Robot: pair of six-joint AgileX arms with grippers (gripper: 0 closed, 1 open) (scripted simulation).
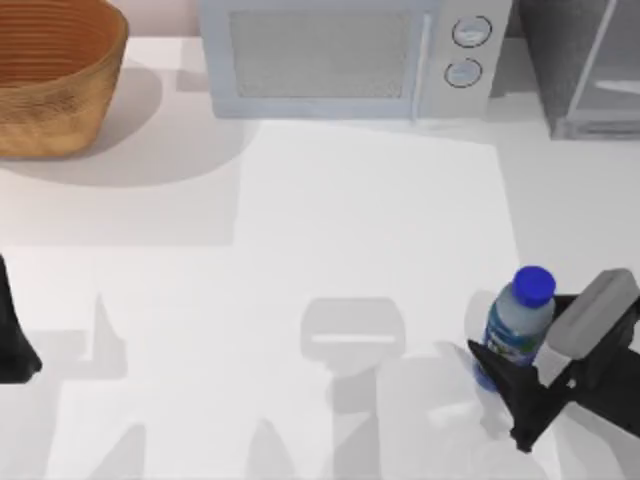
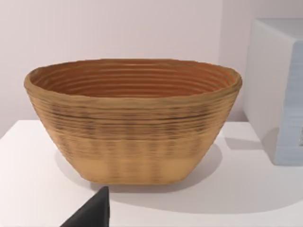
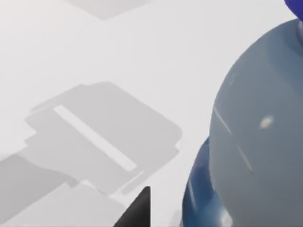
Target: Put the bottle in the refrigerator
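The bottle (image 1: 520, 322) stands upright on the white table at the front right, clear with a blue cap and a blue-and-green label. My right gripper (image 1: 506, 356) is open around its lower body. One dark finger (image 1: 500, 375) lies on the bottle's front-left side, and a small gap shows between this fingertip (image 3: 137, 210) and the bottle (image 3: 255, 142) in the right wrist view. The refrigerator (image 1: 585, 70), a dark grey cabinet with pale frame bars, stands at the back right corner. My left arm (image 1: 12, 345) is parked at the table's left edge.
A white microwave (image 1: 340, 55) with two round knobs stands at the back centre, just left of the refrigerator. A woven basket (image 1: 50, 70) sits at the back left, and the left wrist view faces the basket (image 2: 132, 118). Open table lies between the bottle and the refrigerator.
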